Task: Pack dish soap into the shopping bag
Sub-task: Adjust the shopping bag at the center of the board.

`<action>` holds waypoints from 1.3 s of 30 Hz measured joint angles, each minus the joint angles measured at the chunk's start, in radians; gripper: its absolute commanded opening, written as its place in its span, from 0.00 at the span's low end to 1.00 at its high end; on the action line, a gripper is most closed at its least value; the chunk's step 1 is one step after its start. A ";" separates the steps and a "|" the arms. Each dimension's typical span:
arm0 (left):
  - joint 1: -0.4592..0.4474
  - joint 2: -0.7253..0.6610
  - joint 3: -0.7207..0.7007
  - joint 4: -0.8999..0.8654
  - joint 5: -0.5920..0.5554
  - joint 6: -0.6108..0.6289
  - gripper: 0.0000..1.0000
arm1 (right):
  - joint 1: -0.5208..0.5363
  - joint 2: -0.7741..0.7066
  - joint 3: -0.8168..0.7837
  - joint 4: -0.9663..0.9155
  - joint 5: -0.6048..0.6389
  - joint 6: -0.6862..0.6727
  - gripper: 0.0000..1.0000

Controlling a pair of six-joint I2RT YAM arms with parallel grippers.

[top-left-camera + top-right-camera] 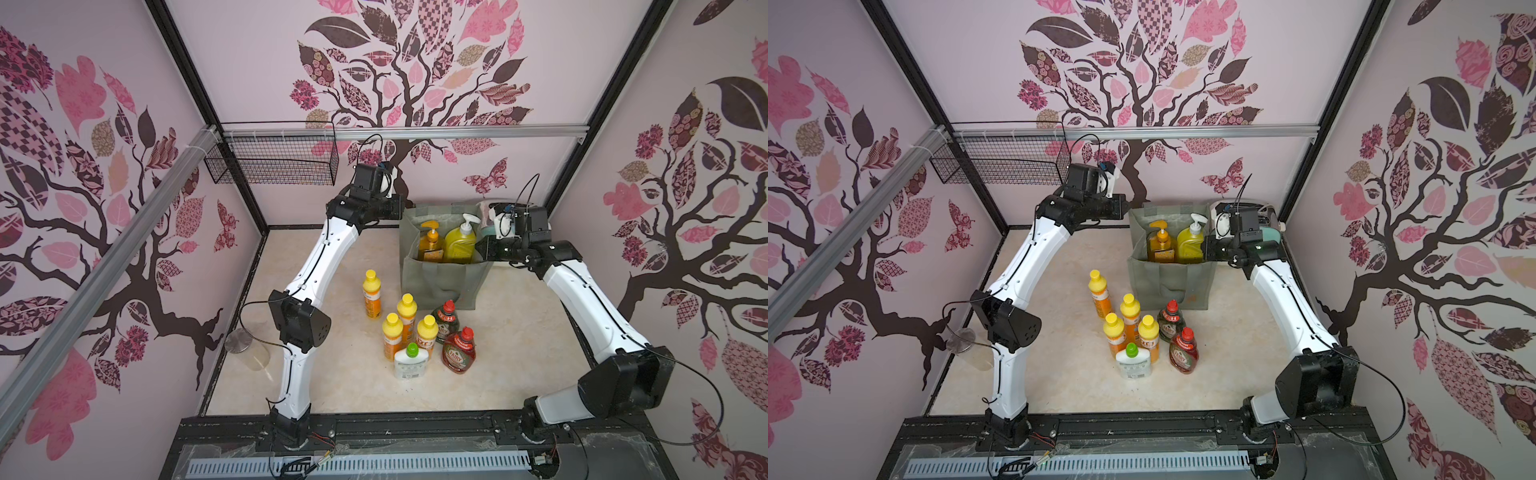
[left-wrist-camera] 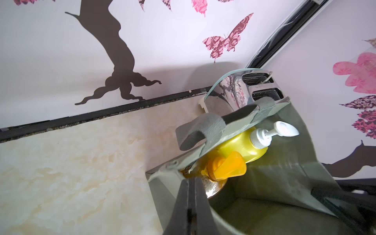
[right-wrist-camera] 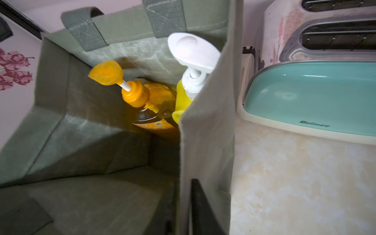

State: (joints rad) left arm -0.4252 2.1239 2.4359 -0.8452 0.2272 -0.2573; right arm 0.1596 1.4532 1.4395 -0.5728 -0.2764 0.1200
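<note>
Pinching shopping bag [image 1: 440, 282] rim: left jaws clenched | right jaws straddling wall, grip unclear

My cream marbled tabletop [image 1: 332, 390] carries the shopping bag [image 1: 440, 282] at the back, a toaster [image 3: 309, 97] just beside it, soap bottles [image 1: 427, 332] standing in front, and a glass jar [image 1: 251, 353] at my left edge.

The bag [image 1: 440, 282] is grey-green. The pump bottle [image 1: 430, 246] is orange, the big bottle [image 1: 459, 246] yellow with a white pump. Four small bottles [image 1: 372, 301] are orange with yellow caps. The green Fairy [image 1: 444, 331] and red Fairy [image 1: 458, 356] have red caps. The white bottle [image 1: 409, 366] has a green cap. The counter [image 1: 332, 386] is cream marble; the walls [image 1: 249, 62] are pale pink with brown trees.
</note>
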 measured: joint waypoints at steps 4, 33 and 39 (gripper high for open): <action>0.000 -0.018 -0.057 0.012 0.013 -0.005 0.27 | 0.002 -0.039 -0.033 0.022 -0.029 0.012 0.55; -0.111 -1.170 -1.370 0.102 -0.137 -0.121 0.83 | 0.416 -0.486 -0.350 -0.019 -0.178 0.098 0.81; -0.126 -1.248 -1.477 0.117 -0.152 -0.149 0.84 | 0.539 -0.447 -0.325 -0.115 -0.058 0.075 0.86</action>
State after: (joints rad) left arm -0.5507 0.8761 0.9592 -0.7284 0.0753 -0.4061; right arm 0.6983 1.0058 1.1145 -0.6880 -0.3347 0.1947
